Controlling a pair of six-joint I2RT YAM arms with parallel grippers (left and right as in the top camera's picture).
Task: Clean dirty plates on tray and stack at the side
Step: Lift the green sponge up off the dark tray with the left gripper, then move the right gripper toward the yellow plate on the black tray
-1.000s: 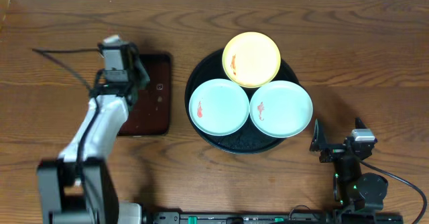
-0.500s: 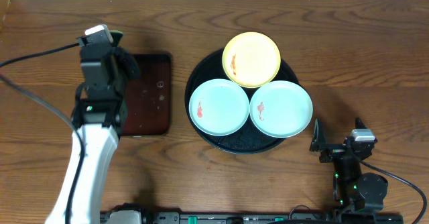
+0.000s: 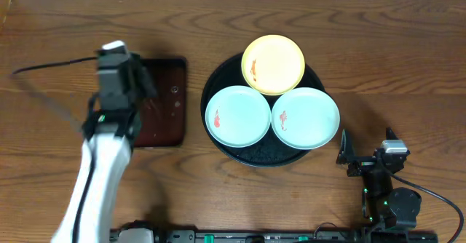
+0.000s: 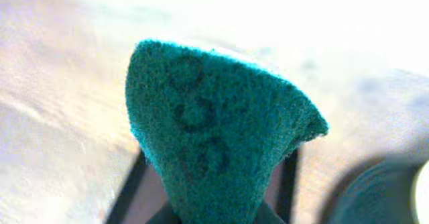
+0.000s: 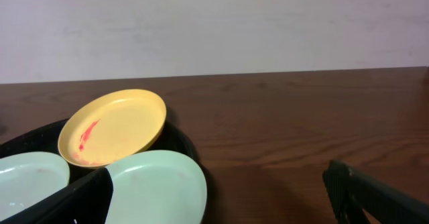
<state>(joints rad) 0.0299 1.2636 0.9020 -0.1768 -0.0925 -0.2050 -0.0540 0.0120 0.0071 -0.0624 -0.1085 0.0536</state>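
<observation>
Fingers of left gripper (image 3: 137,83) pinched shut on green scrub sponge (image 4: 214,137), over brown rectangular tray (image 3: 166,108) left of frame, right gripper (image 3: 345,154) spread wide, empty, lower right, yellow plate (image 3: 273,63) and two mint plates (image 3: 238,116) (image 3: 306,118), red smears, all on round black tray (image 3: 262,158) at centre.

The left arm (image 3: 98,166) has a long white link and a black wrist topped by a pale grey camera block (image 3: 113,50), with a small green light, and a thin black cable (image 3: 51,64) runs off it. The right arm (image 3: 389,199) is black throughout, with green lights, a grey-white block (image 3: 395,147) and a second cable (image 3: 440,194). Its fingers (image 5: 385,198) are flat and matte black.
</observation>
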